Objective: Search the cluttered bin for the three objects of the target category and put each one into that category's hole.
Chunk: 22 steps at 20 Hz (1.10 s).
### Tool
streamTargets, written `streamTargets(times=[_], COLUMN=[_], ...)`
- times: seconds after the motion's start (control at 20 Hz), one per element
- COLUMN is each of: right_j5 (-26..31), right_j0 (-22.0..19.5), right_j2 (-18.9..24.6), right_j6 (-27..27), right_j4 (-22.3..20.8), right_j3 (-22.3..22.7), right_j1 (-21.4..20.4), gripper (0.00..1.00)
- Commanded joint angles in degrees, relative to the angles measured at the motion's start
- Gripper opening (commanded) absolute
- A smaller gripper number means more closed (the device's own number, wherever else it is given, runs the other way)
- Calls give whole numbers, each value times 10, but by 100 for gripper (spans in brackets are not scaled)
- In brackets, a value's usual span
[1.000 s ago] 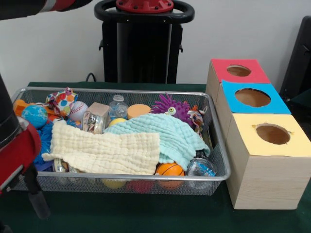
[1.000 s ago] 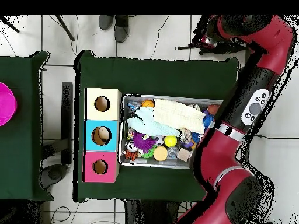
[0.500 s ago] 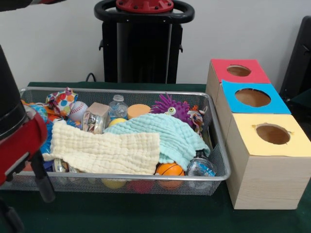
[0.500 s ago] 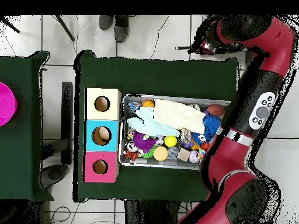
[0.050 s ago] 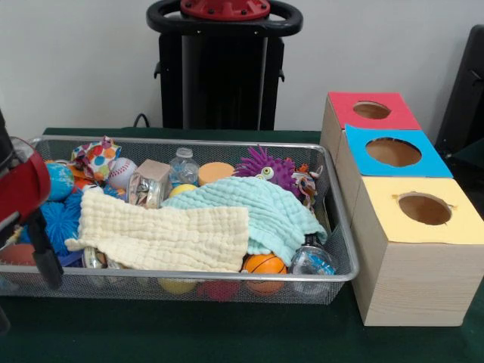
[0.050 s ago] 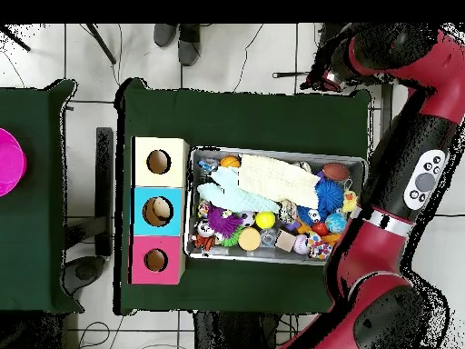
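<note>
Bin point(image 5: 333, 227) (wire mesh) holds toys under two cloths point(image 5: 197, 223), beside three boxes point(image 5: 412, 242)

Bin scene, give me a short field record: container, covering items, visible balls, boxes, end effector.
container: wire mesh bin on green table
covering: cream cloth and mint cloth, over the middle
balls: baseball, small basketball at near rim, blue globe ball
other: purple spiky toy, wooden block
boxes: red box, blue box, yellow box, one hole each
end effector: open and empty
</note>
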Motion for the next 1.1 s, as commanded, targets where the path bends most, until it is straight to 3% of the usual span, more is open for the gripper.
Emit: streamTargets(times=[0.05,0.35,0.85,1.1], right_j5=[-15,-29,-111,-129], right_j0=[-14,-13,-31,-27], right_j2=[-116,-161,-261,-298], right_j6=[190,209,275,278], right_j4=[36,80,180,211], right_j3=[31,52,171,199], right_j1=[-23,-29,-63,-75], gripper=[100,100,100,100])
